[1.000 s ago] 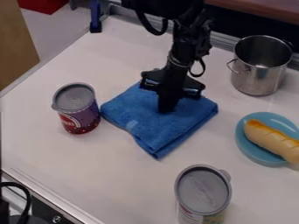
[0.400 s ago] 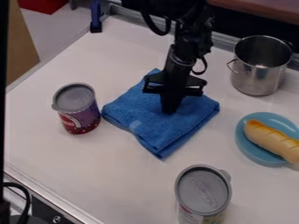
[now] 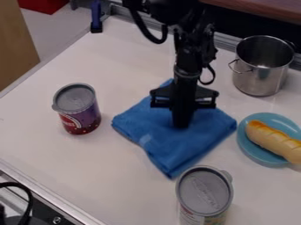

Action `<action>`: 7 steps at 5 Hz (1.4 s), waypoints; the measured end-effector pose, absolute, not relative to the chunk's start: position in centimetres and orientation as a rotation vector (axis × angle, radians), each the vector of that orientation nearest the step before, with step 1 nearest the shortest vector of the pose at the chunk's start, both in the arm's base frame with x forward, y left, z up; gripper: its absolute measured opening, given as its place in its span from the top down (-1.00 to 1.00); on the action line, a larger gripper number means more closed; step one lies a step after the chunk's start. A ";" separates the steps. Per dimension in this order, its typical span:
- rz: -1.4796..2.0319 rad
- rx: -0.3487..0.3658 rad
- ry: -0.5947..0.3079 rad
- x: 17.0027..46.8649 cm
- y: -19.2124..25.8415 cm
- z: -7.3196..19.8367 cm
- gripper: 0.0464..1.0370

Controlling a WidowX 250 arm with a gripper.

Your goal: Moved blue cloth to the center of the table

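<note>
Blue cloth (image 3: 176,151) and black gripper (image 3: 181,126) are shifting together toward the lower right of the view, and the gap between the cloth and the purple-and-red lidded can is widening. At far left, a tan panel (image 3: 15,48) is rising beyond the edge of the white table (image 3: 64,167), while a black cable (image 3: 23,189) is curving at the lower left corner. The purple-and-red lidded can (image 3: 82,116) is standing upright, apart from the cloth. Behind it, a dark blue upright fitting (image 3: 96,15) is standing near the table's far left corner. In the middle, the folded cloth is lying flat on the table, with one corner pointing toward the near side. The gripper is hanging down over the cloth, its two fingers pressing together at the cloth's surface; their dark tips are hiding whether a fold is being pinched. Near the cloth's closest corner, a gray-lidded can (image 3: 203,193) is standing upright. Farther right, a light blue plate (image 3: 250,147) is lying just beside the cloth's right corner and is holding a scored bread loaf (image 3: 273,140). Behind the plate, a stainless-steel pot (image 3: 255,81) is standing upright, its wire handle hanging on the left side.
</note>
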State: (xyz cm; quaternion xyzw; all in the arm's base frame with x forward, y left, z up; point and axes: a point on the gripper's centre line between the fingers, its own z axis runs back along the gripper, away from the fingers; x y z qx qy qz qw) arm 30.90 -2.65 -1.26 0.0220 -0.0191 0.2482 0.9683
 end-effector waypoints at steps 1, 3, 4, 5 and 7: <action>0.522 0.027 -0.066 30.8 -3.0 -0.2 0.99; 0.691 0.117 -0.086 30.8 -1.1 0.3 0.95; 0.673 0.156 -0.117 31.1 0.2 0.8 0.67; 0.586 0.140 -0.160 31.6 0.8 3.5 0.20; 0.445 0.139 -0.192 31.7 1.8 7.6 -0.88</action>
